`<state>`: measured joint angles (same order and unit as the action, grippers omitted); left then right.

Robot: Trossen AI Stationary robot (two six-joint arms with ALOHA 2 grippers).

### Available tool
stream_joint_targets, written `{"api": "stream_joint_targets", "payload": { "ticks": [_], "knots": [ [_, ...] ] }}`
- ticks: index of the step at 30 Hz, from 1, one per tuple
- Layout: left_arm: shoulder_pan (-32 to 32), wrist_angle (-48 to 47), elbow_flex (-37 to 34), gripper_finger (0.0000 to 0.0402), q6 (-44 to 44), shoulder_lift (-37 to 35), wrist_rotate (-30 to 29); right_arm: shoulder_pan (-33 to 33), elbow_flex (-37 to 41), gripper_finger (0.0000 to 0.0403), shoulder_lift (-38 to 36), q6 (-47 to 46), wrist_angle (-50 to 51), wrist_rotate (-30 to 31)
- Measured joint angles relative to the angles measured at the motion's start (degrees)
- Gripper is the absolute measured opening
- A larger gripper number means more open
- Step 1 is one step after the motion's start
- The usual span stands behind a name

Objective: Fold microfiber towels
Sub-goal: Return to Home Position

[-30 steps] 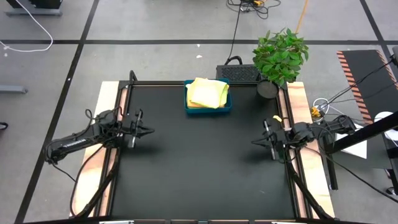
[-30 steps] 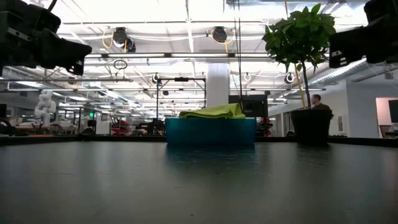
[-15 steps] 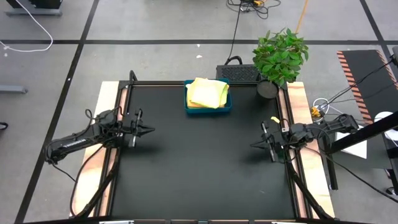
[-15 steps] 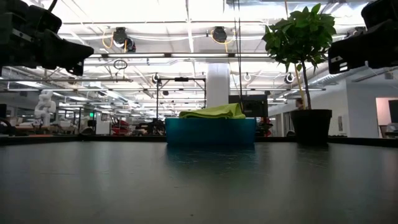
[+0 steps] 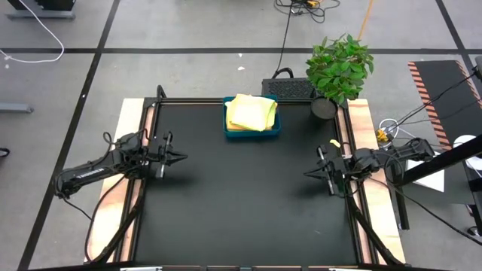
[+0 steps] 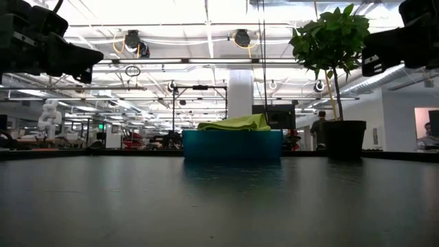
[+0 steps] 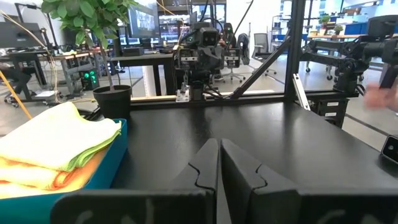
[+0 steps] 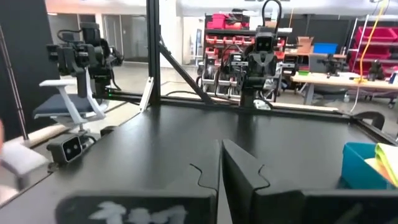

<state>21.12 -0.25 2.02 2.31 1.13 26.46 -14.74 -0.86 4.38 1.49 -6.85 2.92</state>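
Now little changes: since a second ago only the right tool (image 5: 307,173) has drifted slightly above the right edge of the black table (image 5: 241,214); the left tool (image 5: 182,159) hovers as before at the left edge. Both are closed and empty, arms level, pointing inward. The folded microfiber towels (image 5: 251,112), lime green over orange-yellow, lie stacked in the rigid blue rectangular tray (image 5: 276,132) at the far edge; folding appears finished.

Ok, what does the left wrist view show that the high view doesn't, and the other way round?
Only the left wrist view: the left gripper shut and empty, and the towel stack side-on, orange towel beneath the green towel. Only the high view: the whole table, with both arms at its opposite sides. Both: the blue tray, the potted plant and the right arm.
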Motion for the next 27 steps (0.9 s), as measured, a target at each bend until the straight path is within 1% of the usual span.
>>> {"api": "stream_joint_targets", "payload": {
  "ticks": [27],
  "knots": [
    [0.0,0.0,0.0,0.0021,0.0,0.0,0.0,0.0,0.0,0.0006,0.0,0.7,-0.2,0.0]
  ]
}}
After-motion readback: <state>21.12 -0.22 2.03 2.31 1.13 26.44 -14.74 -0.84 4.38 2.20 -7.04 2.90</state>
